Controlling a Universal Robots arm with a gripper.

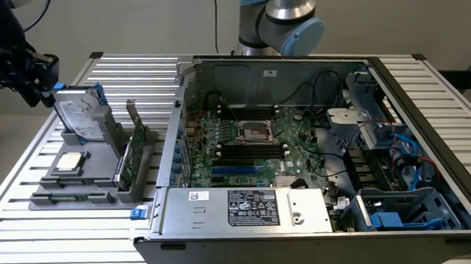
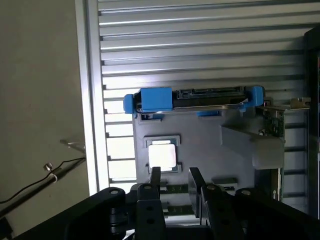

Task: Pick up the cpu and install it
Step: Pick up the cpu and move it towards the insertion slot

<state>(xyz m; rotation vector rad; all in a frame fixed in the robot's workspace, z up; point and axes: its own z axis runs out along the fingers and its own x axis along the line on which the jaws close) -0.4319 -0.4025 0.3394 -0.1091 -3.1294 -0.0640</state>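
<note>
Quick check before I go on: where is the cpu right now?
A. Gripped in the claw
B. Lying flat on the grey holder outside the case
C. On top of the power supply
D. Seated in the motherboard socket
B: the cpu lies flat on the grey holder next to the upright hard drive, outside the computer case, and the claw above it is open and holds nothing.

Blue-bracketed hard drive (image 1: 80, 117) upright in a grey rack (image 1: 69, 198) on the slatted table (image 1: 35, 236), beside an open computer case (image 1: 296, 71)
</note>
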